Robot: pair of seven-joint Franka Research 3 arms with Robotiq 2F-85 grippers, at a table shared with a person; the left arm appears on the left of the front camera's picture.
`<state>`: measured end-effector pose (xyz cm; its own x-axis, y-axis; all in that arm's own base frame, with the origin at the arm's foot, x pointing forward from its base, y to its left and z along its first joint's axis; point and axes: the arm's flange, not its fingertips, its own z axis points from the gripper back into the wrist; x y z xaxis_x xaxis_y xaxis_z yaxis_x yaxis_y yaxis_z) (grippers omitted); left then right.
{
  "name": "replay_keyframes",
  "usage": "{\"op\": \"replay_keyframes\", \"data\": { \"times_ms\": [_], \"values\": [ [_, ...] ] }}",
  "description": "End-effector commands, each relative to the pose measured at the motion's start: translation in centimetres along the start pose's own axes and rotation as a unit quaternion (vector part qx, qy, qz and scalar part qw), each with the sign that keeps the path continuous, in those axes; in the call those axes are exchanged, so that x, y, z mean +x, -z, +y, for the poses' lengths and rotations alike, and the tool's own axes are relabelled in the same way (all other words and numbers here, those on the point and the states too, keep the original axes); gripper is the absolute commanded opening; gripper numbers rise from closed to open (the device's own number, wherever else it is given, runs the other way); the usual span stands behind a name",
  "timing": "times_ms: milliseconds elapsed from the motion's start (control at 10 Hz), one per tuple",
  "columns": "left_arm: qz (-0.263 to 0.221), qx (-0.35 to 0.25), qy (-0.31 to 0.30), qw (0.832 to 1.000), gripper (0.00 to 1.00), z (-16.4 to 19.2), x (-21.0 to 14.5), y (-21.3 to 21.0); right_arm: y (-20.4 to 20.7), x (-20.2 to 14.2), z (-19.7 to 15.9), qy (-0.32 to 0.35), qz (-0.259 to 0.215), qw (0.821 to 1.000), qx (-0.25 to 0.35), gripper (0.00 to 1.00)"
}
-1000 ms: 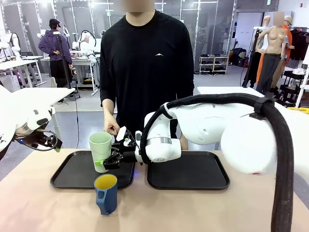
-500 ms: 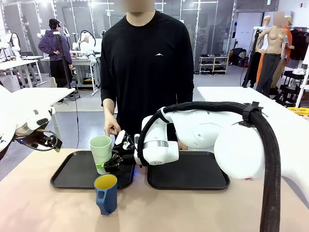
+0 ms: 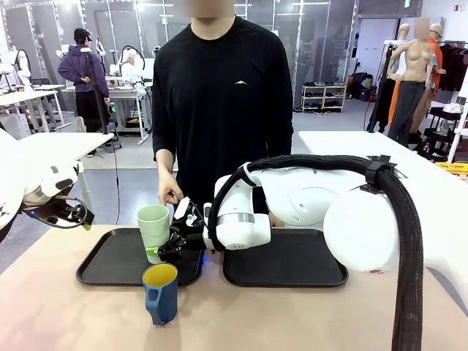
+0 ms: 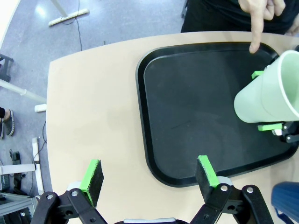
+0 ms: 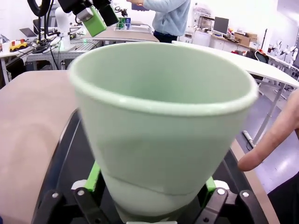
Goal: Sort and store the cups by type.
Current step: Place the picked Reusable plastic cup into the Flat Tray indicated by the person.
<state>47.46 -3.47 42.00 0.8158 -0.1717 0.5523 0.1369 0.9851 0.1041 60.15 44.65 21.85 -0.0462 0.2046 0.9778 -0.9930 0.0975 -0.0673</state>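
**Tumbler** (image 3: 153, 228): upright at the right end of the left tray (image 3: 102, 268). Whether its base rests on the tray floor or hangs just above it cannot be told.

**Right tool** (image 3: 159, 245): reaches across the middle. Its pads (image 4: 258, 74) flank the tumbler's lower wall, a low hold that presumably keeps the tall cup from tipping. Whether the pads press on the wall or stand just clear cannot be told. Judgement: placing of this cup is at or near its end.

**Hand** (image 3: 170, 192): the person's, one finger pointing down at the tray's far rim near the tumbler, apparently marking the spot.

**Mug** (image 3: 161, 292): on the desk (image 3: 307, 314) just in front of the left tray, untouched. It is likely bound for the right tray (image 3: 285, 265).

**Left tool** (image 4: 149, 175): fingers wide apart and holding nothing, over the desk beside the left tray, clear of the work.
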Motion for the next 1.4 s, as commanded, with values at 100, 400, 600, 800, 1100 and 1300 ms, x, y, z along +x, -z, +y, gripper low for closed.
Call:
{"op": "replay_keyframes", "data": {
  "times_ms": [100,400,600,800,1100,1300],
  "values": [
    [-0.001,0.001,0.000,1.000,1.00,0.0,0.1,0.0,-0.5,-0.1,-0.1,0.000,0.006,1.000,-0.006,1.00],
    [-0.001,0.001,0.000,1.000,1.00,0.0,0.1,0.0,-1.1,0.0,0.0,0.009,0.009,1.000,-0.014,1.00],
    [-0.001,0.001,0.000,1.000,1.00,0.0,0.1,0.0,-1.8,0.1,0.0,0.025,0.018,0.999,-0.015,1.00],
    [-0.001,0.001,0.000,1.000,1.00,0.0,0.1,0.0,-2.9,0.1,0.0,0.038,0.008,0.999,-0.006,1.00],
    [-0.001,0.001,0.000,1.000,1.00,0.0,0.1,0.0,-5.5,0.0,0.2,0.049,0.006,0.999,-0.019,1.00],
    [-0.001,0.001,0.000,1.000,1.00,0.0,0.1,0.0,-7.3,0.2,0.6,0.055,0.013,0.998,-0.011,1.00]
  ]
}}
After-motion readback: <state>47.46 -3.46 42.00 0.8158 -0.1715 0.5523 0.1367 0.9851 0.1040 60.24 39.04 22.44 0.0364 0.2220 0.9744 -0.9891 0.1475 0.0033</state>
